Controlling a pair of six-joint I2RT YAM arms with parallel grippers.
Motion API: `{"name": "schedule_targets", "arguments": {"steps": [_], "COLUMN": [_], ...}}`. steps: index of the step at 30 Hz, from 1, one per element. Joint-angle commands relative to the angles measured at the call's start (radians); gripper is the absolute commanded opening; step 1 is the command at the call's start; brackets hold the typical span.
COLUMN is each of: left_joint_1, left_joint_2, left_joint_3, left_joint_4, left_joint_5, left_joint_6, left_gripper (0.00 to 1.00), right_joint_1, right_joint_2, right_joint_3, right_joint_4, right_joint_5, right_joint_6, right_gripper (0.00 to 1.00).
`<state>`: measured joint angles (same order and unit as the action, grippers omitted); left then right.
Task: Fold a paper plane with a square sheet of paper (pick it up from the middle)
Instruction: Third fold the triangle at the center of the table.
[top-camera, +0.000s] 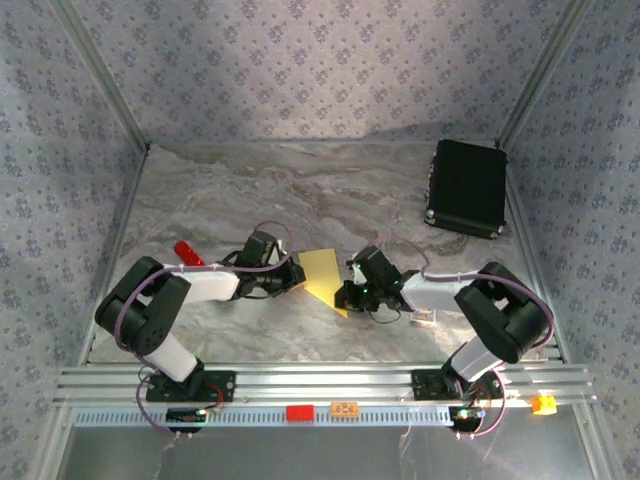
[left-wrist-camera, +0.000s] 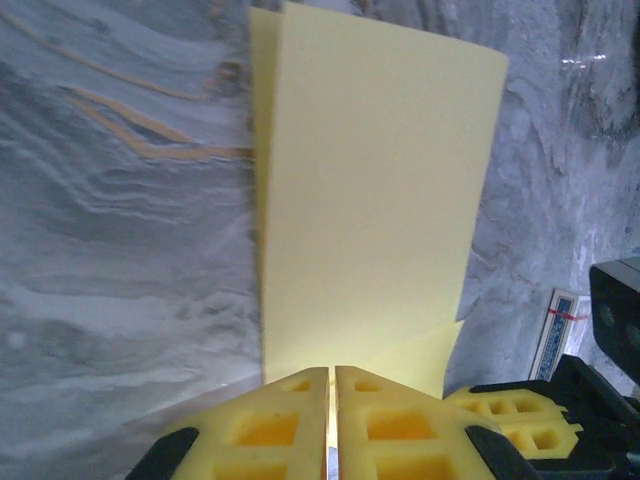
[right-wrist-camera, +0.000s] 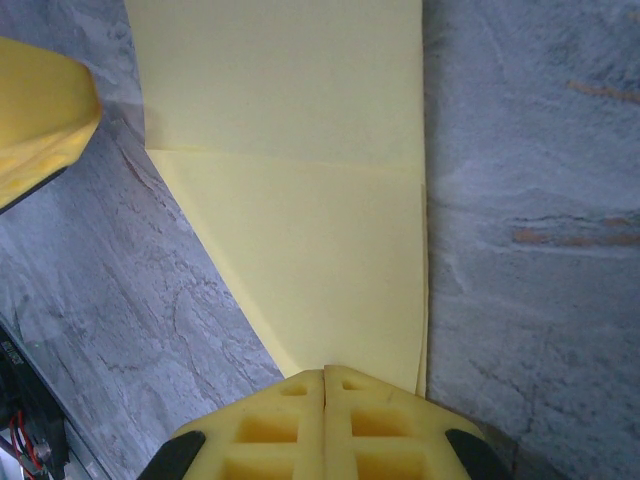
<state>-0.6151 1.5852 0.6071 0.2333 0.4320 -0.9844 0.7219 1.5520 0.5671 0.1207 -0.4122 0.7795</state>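
I have the folded yellow paper (top-camera: 322, 272) pinched between both arms at the middle of the tabletop (top-camera: 300, 190). My left claw (top-camera: 297, 274) is closed flat on its left edge. My right claw (top-camera: 348, 294) is closed on the narrow point at its near right end. The paper's long axis runs from that point toward the far left, so it lies straight ahead of each claw, with neither one nearer. I judge the next crease needs it taut between them. The grey marbled surface looks smooth. A black case (top-camera: 467, 187) sits far right and a red-handled tool (top-camera: 188, 252) left, with patterned walls (top-camera: 320, 70) around.
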Motion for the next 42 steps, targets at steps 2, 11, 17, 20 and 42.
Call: {"name": "schedule_targets", "arguments": {"steps": [2,11,17,20,42], "left_joint_1": [-0.057,-0.091,-0.091,-0.091,-0.087], "left_joint_2": [0.009,0.106,0.146,0.151,0.173], "left_joint_3": [0.071,0.106,0.097,0.092,0.091], "left_joint_4": [-0.034,-0.058,-0.091,-0.117,-0.14], "left_joint_5": [0.003,0.004,-0.014,-0.03,-0.047], "left_joint_6": [0.029,0.036,0.053,0.066,0.084], "left_gripper": [0.1,0.08,0.04,0.03,0.01], "right_joint_1": [-0.005,-0.004,0.0,0.004,0.018], "right_joint_2": [0.013,-0.013,-0.044,-0.059,0.018], "right_joint_3": [-0.042,-0.051,-0.041,-0.017,0.022], "right_joint_4": [-0.106,-0.074,-0.027,-0.013,-0.062], "right_joint_5": [0.039,0.035,0.007,-0.015,-0.058], "right_joint_6": [0.015,0.015,0.013,-0.002,-0.059], "right_gripper": [0.02,0.04,0.05,0.06,0.15]}}
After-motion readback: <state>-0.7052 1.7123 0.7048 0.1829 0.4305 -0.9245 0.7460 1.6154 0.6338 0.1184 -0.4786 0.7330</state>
